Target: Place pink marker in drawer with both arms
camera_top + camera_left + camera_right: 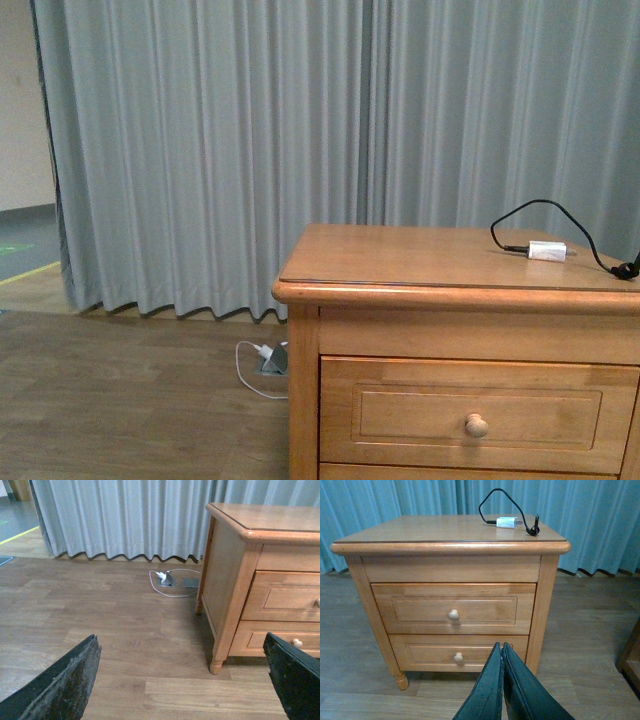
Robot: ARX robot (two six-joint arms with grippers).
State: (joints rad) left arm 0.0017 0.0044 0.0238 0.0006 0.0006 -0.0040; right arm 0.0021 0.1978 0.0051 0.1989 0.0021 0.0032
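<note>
Right wrist view | right pincer (502, 652) fingers together, facing lower drawer front, nearer | left pincer (182, 680) apart, beside cabinet (227, 575) | pink marker unseen

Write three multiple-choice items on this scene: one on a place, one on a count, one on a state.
1. Where does the white adapter lie?
A. on the cabinet top
B. on the floor
C. in a drawer

2. How many drawers does the cabinet front show?
A. one
B. two
C. three

3. How does the upper drawer stand?
A. pulled out
B. removed
C. closed

Key: 1 A, it lies on the top with its black cable. 2 B, two fronts, the upper and the lower drawer, one knob each. 3 C, its front sits flush.
</note>
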